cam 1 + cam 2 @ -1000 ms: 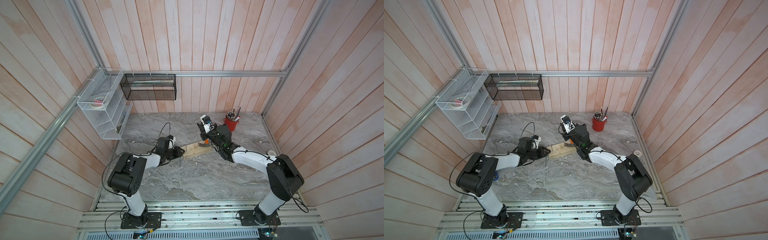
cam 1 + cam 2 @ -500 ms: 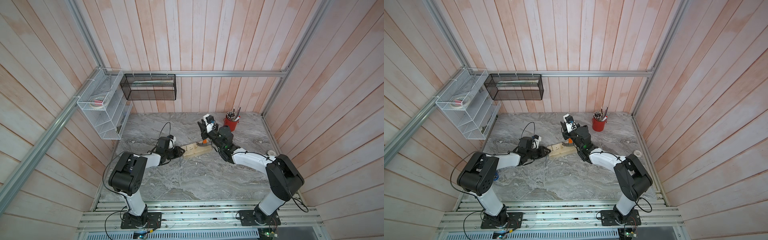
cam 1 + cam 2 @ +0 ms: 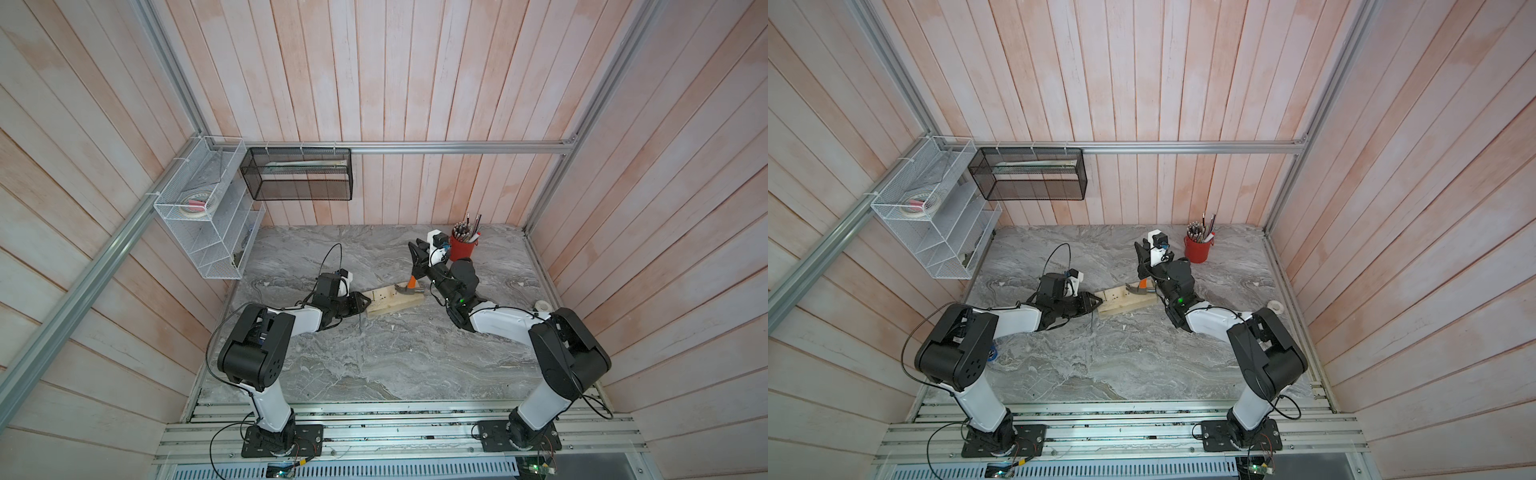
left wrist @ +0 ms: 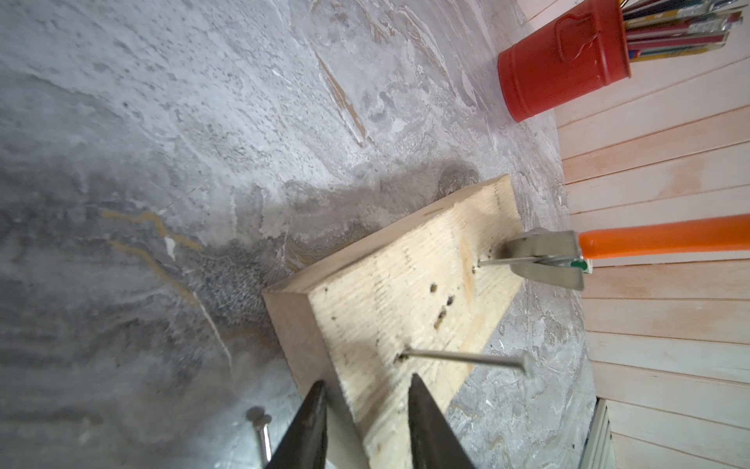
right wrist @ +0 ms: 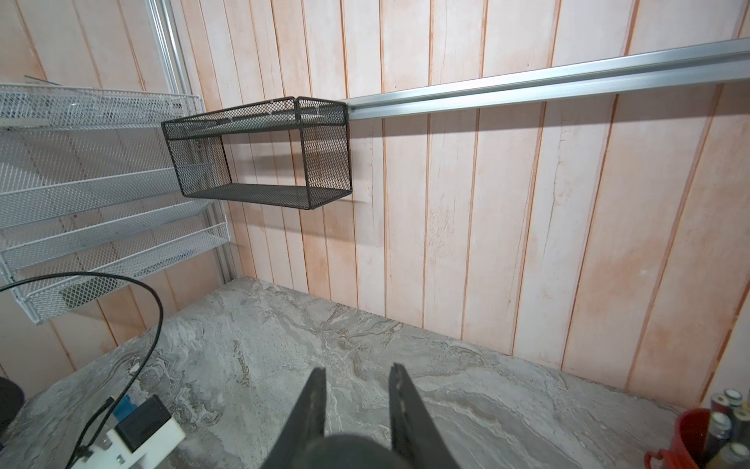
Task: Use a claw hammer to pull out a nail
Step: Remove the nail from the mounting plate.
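A pale wooden block lies mid-table. The claw hammer has its silver head on the block's right end, with a nail caught in the claw and leaning out of the wood. Its orange shaft rises into my right gripper, which is shut on the black handle. Another nail stands out of the block near my left gripper, whose fingers are part open over the block's left end.
A red cup of pencils stands at the back right, close behind the right wrist. One loose nail lies on the table beside the left fingers. A tape roll sits near the right edge. White rack and black basket hang on the walls.
The right gripper has swung the hammer handle slightly to the right, with the head staying on the block. The left arm and the block have barely moved.
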Robot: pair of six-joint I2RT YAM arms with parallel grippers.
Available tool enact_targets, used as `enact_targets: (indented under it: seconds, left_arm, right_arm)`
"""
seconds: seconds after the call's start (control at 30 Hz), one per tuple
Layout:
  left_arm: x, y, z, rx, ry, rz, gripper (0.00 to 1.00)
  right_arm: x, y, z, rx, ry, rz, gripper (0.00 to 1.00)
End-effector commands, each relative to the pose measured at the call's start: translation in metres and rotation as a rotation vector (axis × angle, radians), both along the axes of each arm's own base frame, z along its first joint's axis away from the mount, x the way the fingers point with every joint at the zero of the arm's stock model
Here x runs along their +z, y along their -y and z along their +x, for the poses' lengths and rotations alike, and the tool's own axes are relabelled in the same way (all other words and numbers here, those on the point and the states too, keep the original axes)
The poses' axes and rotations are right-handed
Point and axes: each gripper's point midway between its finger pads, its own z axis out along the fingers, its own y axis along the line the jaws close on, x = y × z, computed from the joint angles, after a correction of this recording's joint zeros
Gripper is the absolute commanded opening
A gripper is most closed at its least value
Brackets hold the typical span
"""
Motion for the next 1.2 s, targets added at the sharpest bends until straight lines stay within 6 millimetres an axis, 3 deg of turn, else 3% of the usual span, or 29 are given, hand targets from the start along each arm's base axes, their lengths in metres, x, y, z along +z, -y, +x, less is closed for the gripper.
enact_targets:
  seconds: [0.0, 1.17]
  left_arm:
    - [0.002, 0.011, 0.001, -0.044, 0.028, -0.015, 0.35]
    - [-0.025, 0.006, -0.007, -0.041, -0.031, 0.024, 0.35]
  right_arm:
    - [0.022, 0.005, -0.011, 0.056, 0.017, 0.147, 0.00]
    - [0.008, 0.056, -0.019, 0.066, -0.001, 0.389, 0.00]
